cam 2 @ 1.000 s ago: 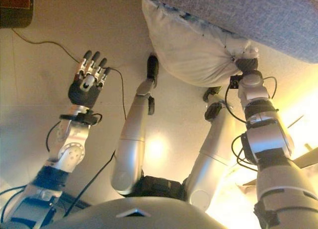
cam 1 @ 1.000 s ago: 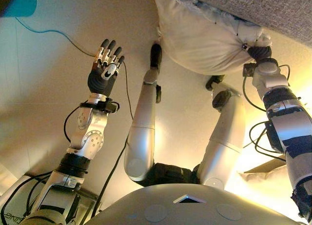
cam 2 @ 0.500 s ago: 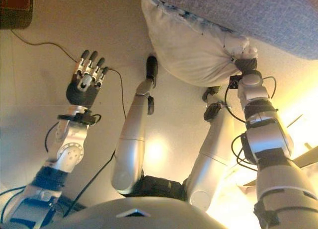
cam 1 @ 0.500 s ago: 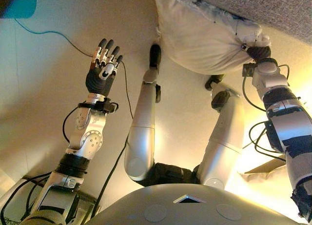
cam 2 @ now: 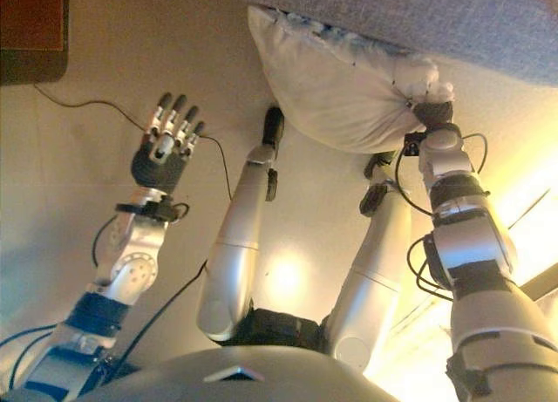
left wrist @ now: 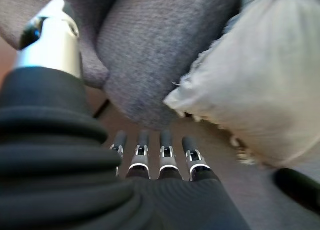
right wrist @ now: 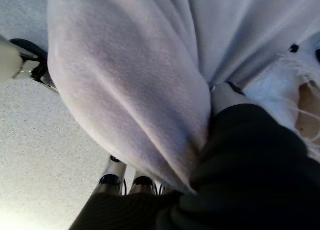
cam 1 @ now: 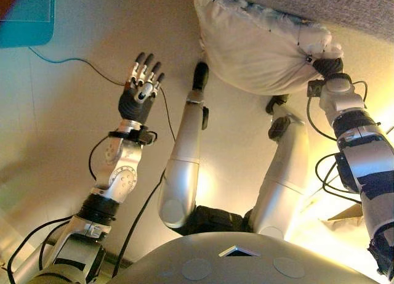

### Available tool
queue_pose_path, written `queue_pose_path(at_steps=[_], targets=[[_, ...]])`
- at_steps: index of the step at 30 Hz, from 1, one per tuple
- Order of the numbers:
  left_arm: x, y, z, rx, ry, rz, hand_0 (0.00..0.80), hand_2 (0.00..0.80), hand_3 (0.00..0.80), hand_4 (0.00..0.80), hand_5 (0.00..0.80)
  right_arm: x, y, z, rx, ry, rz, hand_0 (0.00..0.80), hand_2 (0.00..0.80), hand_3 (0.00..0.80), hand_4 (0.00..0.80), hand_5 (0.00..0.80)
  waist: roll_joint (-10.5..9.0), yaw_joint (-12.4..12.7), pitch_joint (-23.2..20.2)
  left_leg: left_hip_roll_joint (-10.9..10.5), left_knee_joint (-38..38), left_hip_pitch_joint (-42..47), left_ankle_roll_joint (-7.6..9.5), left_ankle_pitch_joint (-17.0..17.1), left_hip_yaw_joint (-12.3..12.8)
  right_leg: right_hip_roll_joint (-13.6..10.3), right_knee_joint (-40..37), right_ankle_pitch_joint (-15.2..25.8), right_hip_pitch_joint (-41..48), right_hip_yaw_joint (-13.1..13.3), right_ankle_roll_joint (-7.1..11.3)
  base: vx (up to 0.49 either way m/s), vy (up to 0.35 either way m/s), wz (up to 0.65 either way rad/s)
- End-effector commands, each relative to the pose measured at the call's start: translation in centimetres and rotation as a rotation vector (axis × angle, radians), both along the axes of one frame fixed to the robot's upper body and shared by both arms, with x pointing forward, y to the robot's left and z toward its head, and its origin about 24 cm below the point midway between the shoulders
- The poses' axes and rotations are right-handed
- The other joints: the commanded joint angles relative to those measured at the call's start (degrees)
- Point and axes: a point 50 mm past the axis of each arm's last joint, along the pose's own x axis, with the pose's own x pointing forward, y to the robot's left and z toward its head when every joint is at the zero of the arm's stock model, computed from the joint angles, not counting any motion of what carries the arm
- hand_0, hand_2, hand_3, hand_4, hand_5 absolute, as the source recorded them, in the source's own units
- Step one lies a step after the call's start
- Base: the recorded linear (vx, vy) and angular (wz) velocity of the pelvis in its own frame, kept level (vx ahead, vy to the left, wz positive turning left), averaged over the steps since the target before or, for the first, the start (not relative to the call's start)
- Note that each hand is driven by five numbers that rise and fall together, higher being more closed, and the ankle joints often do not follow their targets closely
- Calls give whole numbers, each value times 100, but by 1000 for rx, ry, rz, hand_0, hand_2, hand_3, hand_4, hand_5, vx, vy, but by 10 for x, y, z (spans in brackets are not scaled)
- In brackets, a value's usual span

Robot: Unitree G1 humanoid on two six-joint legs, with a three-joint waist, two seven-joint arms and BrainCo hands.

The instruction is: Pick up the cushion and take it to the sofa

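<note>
A white cushion [cam 1: 258,50] with a fringed edge hangs in the air against the front of the grey sofa [cam 1: 345,7] at the top right. My right hand [cam 1: 326,65] is shut on the cushion's right corner; the right wrist view shows the cloth [right wrist: 130,85] bunched over its dark cover and fingers. My left hand [cam 1: 141,87] is raised at the left, open, its fingers straight, apart from the cushion. In the left wrist view its fingers [left wrist: 150,152] point at the sofa's grey seat cushions [left wrist: 160,45], with the white cushion [left wrist: 270,85] beside them.
A teal-and-dark piece of furniture [cam 1: 24,16] stands at the top left corner on the pale floor [cam 1: 55,136]. A thin black cable [cam 1: 80,62] runs across the floor from it toward my left hand.
My left hand has moved a little to the right and forward, toward the sofa. The right hand still holds the cushion at the sofa's edge. The view has shifted slightly.
</note>
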Motion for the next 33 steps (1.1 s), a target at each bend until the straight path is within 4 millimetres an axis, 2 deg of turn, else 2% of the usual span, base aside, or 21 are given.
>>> queue_pose_path(at_steps=[1,3,4,8,9,11,12,15,17,19,20,21,22,23,24,25,28,29,30,31,33], targets=[[2,-1,26,-33,-133,34,0,0,0,0,0,-3,-29,40,-81,-105,-37,800,800,800,800,800,293,-265,-53,-331,253,-560,572,317,413,276,-668,518,225,-315,-195,-82,304,-46],[1,0,27,-35,-135,37,0,0,0,0,0,-4,-32,42,-85,-106,-33,800,800,800,800,800,296,-325,-53,-360,213,-421,627,132,450,223,-790,630,225,-224,-96,-86,254,-11],[2,2,32,-39,-148,46,0,0,0,0,0,-4,-33,51,-90,-132,-24,800,800,800,800,800,289,-415,-53,-441,77,-454,690,272,522,118,-1080,979,136,-246,-55,-147,325,28],[3,10,35,-34,-145,77,0,0,0,0,0,1,-29,62,-143,-126,24,800,800,800,800,800,306,-398,-53,-440,-156,-151,775,216,698,-124,-1298,1230,314,-374,206,-112,363,-30],[2,12,32,-33,-129,84,0,0,0,0,0,1,-27,60,-147,-111,31,800,800,800,800,800,325,-290,-53,-347,-143,22,765,36,686,-116,-1077,994,445,-366,282,-71,291,-79],[4,16,36,-22,-129,102,0,0,0,0,0,3,-24,61,-132,-113,39,800,800,800,800,800,364,-16,-53,-161,-253,-6,859,148,727,-220,-227,640,492,-493,249,-169,209,-108],[5,17,38,-20,-131,105,0,0,0,0,0,4,-22,59,-121,-118,38,800,800,800,800,800,396,112,-53,-110,-307,-40,911,209,696,-226,252,384,478,-452,192,-203,123,-116],[10,14,43,-6,-149,88,0,0,0,0,0,4,-18,51,-92,-128,15,800,800,800,800,800,503,319,-53,-150,-464,-66,979,359,549,-136,1011,-189,551,-188,-11,-119,-11,-65],[10,12,45,14,-158,71,0,0,0,0,0,3,-17,46,-67,-139,-2,800,800,800,800,800,506,356,-53,-301,-570,4,963,415,487,-108,689,-150,879,-87,13,-52,-239,-6],[11,13,49,30,-176,61,0,0,0,0,0,5,-13,47,-44,-159,-10,800,800,800,800,800,466,389,-53,-389,-670,29,917,497,444,-210,91,120,1148,-111,109,-72,-310,25],[11,16,52,36,-185,64,0,0,0,0,0,6,-11,48,-38,-162,-7,800,800,800,800,800,415,382,-53,-401,-678,57,889,472,434,-263,-294,215,1278,-174,194,-141,-255,40],[12,21,57,36,-204,69,0,0,0,0,0,9,-8,53,-34,-179,-3,800,800,800,800,800,377,418,-53,-382,-808,-1,880,666,436,-402,-769,497,1383,-406,259,-120,-192,32],[12,24,58,34,-207,75,0,0,0,0,0,10,-6,54,-27,-189,5,800,800,800,800,800,372,412,-53,-350,-876,34,855,693,406,-377,-881,539,1424,-434,298,-124,-136,13],[12,26,60,33,-213,83,0,0,0,0,0,11,-2,56,-17,-200,22,800,800,800,800,800,369,418,-53,-281,-932,37,836,716,391,-328,-837,539,1360,-432,315,45,-119,-16],[12,27,59,38,-206,85,0,0,0,0,0,11,-1,52,-18,-190,31,800,800,800,800,800,359,411,-53,-230,-886,186,808,489,387,-327,-698,356,1417,-376,381,51,-104,-35],[12,26,60,41,-208,86,0,0,0,0,0,12,0,52,-17,-188,33,800,800,800,800,800,354,397,-53,-201,-873,191,829,453,393,-308,-639,337,1369,-378,372,69,-89,-35],[14,25,59,55,-198,84,0,0,0,0,0,13,1,50,13,-200,27,800,800,800,800,800,367,388,-53,-214,-835,250,898,366,364,-270,-497,327,1313,-394,362,-23,-84,1],[15,26,63,60,-208,84,0,0,0,0,0,14,4,55,15,-220,31,800,800,800,800,800,368,393,-53,-215,-911,148,944,562,385,-285,-584,503,1227,-504,312,17,-65,19],[14,25,59,63,-195,81,0,0,0,0,0,13,4,49,17,-213,29,800,800,800,800,800,372,384,-53,-223,-885,318,922,362,371,-277,-496,345,1340,-440,367,-66,-49,16],[14,25,61,65,-206,82,0,0,0,0,0,13,5,52,25,-233,28,800,800,800,800,800,378,378,-53,-225,-952,223,963,561,410,-284,-598,526,1262,-533,310,22,-58,13],[13,25,59,68,-204,84,0,0,0,0,0,12,6,50,15,-250,21,800,800,800,800,800,351,344,-53,-220,-1004,362,973,551,457,-291,-689,563,1389,-567,317,-33,-54,11]])
